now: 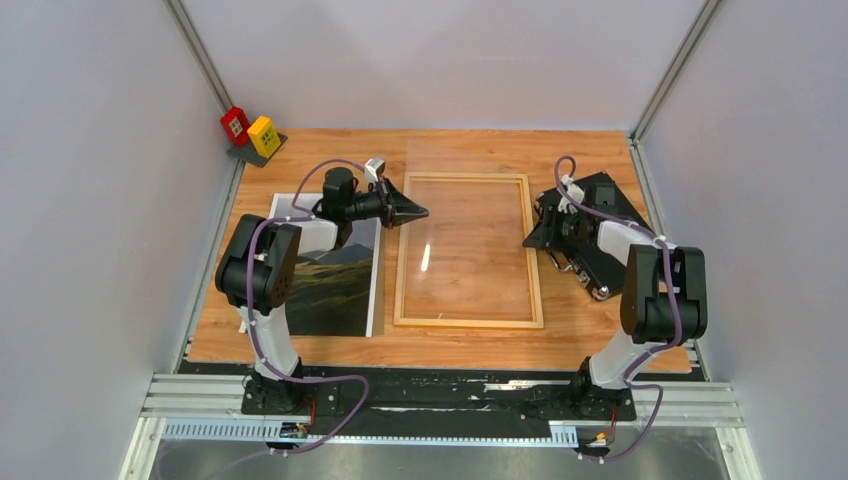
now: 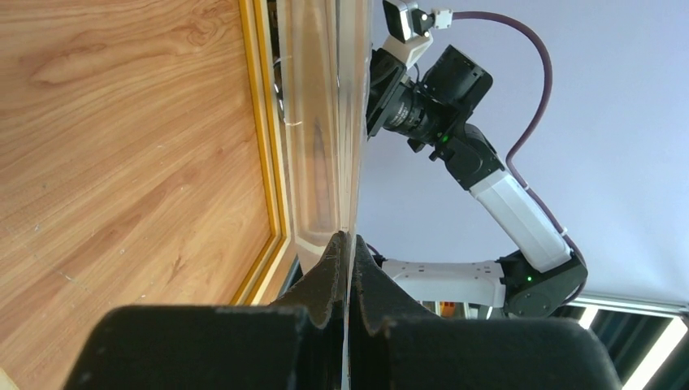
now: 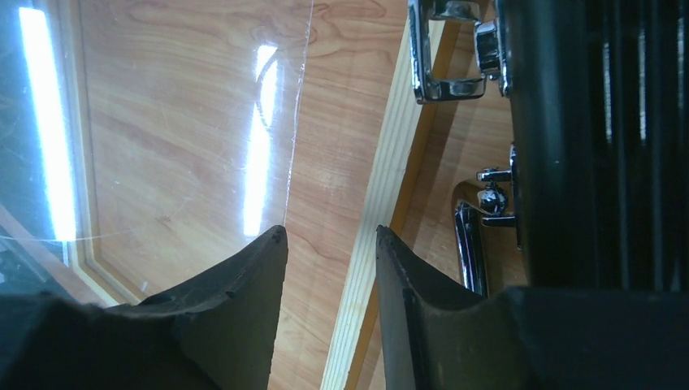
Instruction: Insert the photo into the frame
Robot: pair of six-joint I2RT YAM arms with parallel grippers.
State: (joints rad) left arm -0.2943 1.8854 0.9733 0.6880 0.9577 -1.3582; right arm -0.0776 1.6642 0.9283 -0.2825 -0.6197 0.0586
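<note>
Top external view: the large, thin rectangular wooden frame [image 1: 468,322] lies flat at the middle of the wood-grain table [image 1: 300,348]. Its long axis runs from the near edge to the far edge. The large rectangular paper photo [image 1: 340,290] of dark mountains lies face up just left of the frame and parallel to it, with the sky end at the far side. It is partly hidden under the left arm.

The left gripper [image 1: 425,212] sits at the frame's left long rail. The right gripper [image 1: 527,240] sits at the right rail, beside a black case with metal handles [image 1: 605,190].

Left wrist view, and no other: the left gripper's fingers are pressed together on the edge of the transparent clear pane [image 2: 317,162], which is seen almost edge-on beside the orange-yellow frame face.

Right wrist view, and no other: the right gripper's jaws stand apart with the light wood rail between them. Contact cannot be told.
</note>
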